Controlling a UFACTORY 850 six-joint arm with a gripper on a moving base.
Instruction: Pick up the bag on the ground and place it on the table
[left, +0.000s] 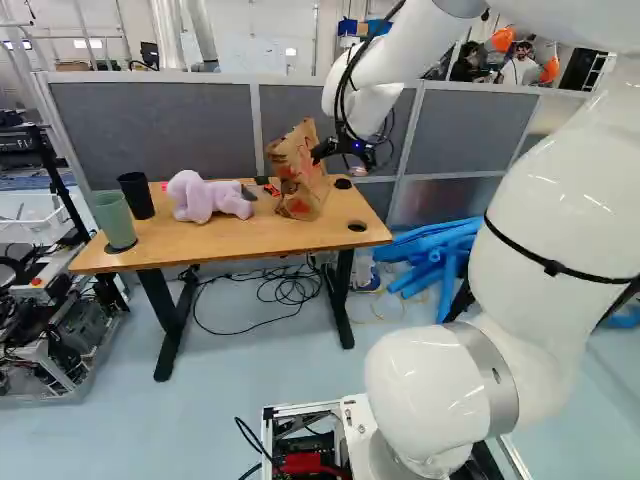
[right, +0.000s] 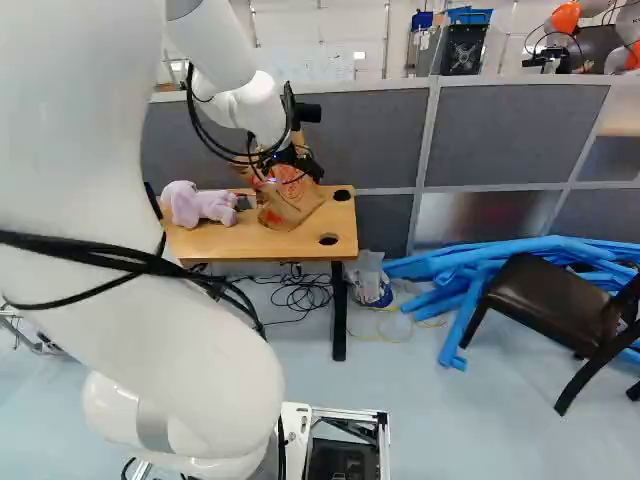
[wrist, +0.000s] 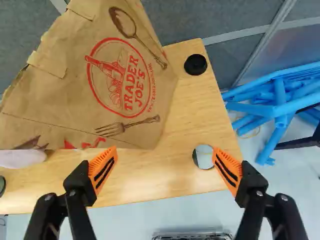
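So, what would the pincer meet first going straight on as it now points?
Probably the tabletop, though one side of the pincer may brush the paper bag first; depth is unclear.

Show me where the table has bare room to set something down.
Bare: the strip along the table's front edge, before toy and bag, and the patch between bag and open hole. Crowded: farther back, small things between toy and bag; also around green cup and black cup.

a robotics lab; robot arm, partitions, floor cables, exposed electronics.
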